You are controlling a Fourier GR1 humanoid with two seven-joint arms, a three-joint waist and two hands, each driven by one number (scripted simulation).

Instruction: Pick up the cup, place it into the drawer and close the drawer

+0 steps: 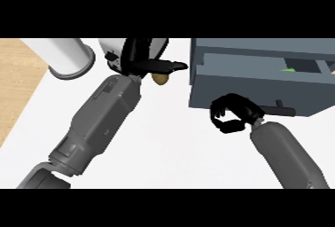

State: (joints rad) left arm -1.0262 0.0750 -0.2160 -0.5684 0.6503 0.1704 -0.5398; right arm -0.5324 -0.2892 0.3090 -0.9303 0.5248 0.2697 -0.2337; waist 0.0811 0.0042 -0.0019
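Two grey forearms come in from the lower edge over the white counter [163, 146]. At the far side the left hand [141, 60] has its fingers curled around the white cup [112, 48], which it partly hides, and a small brown object [160, 78] shows just under the thumb. Near the front of the grey open drawer [258, 86] the right hand [230, 116] is curled closed and holds nothing; a white cylinder [68, 57] stands at the far left.
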